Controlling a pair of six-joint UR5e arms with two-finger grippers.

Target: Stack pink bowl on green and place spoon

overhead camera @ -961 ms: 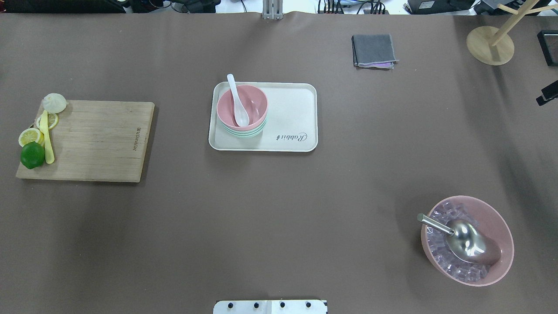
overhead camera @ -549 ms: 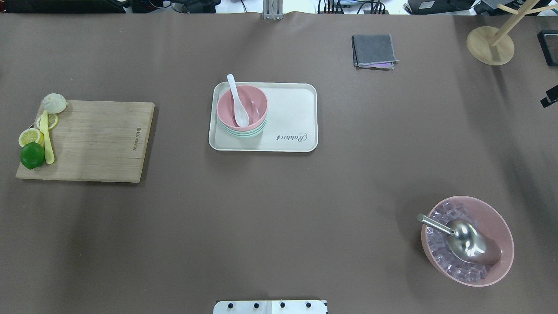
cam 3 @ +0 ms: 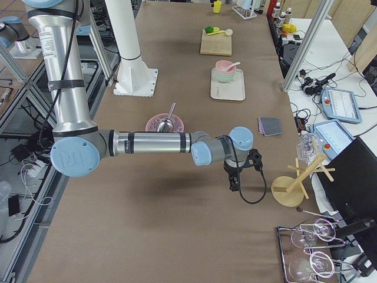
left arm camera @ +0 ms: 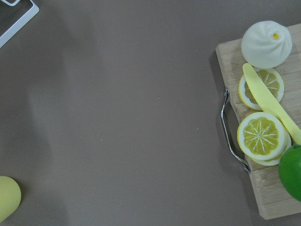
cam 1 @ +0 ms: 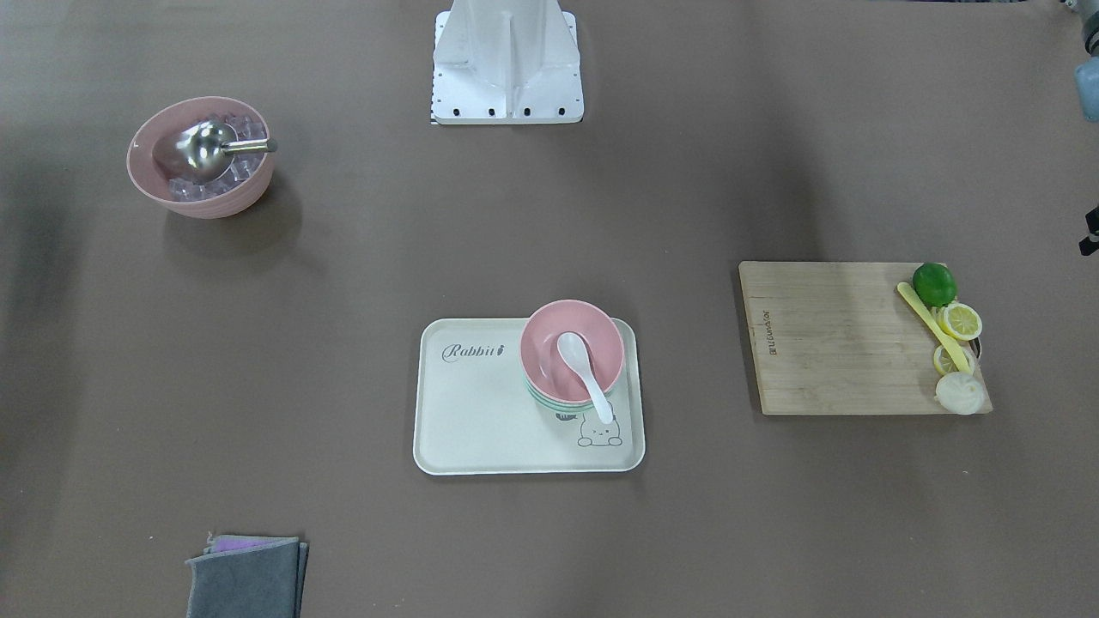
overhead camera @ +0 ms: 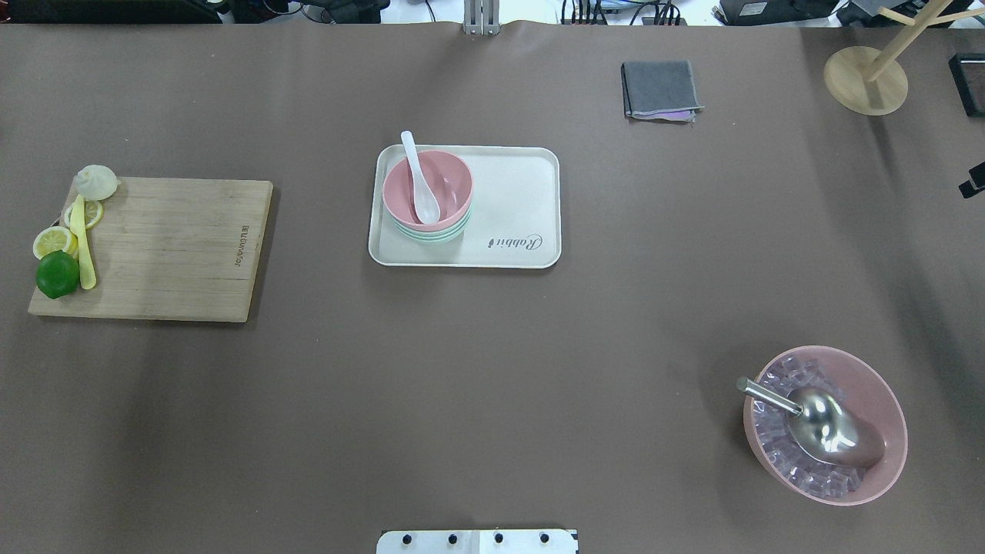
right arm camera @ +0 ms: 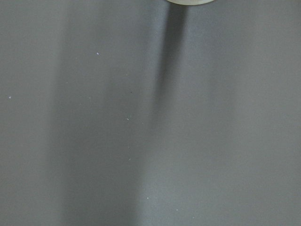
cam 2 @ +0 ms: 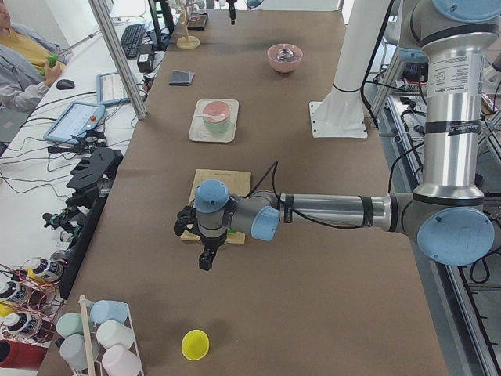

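With the pink bowl (overhead camera: 450, 185) nested on the green bowl (overhead camera: 428, 236) and the spoon (overhead camera: 416, 177) inside, we park the left gripper (cam 2: 205, 261) and right gripper (cam 3: 234, 184) well apart from the stack, though we cannot tell whether either is open.

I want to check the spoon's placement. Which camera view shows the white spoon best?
The overhead exterior view: the white spoon is seen whole, scoop inside the pink bowl, handle over the rim. Front-facing shows it likewise; side views show it tiny; wrist views miss it.
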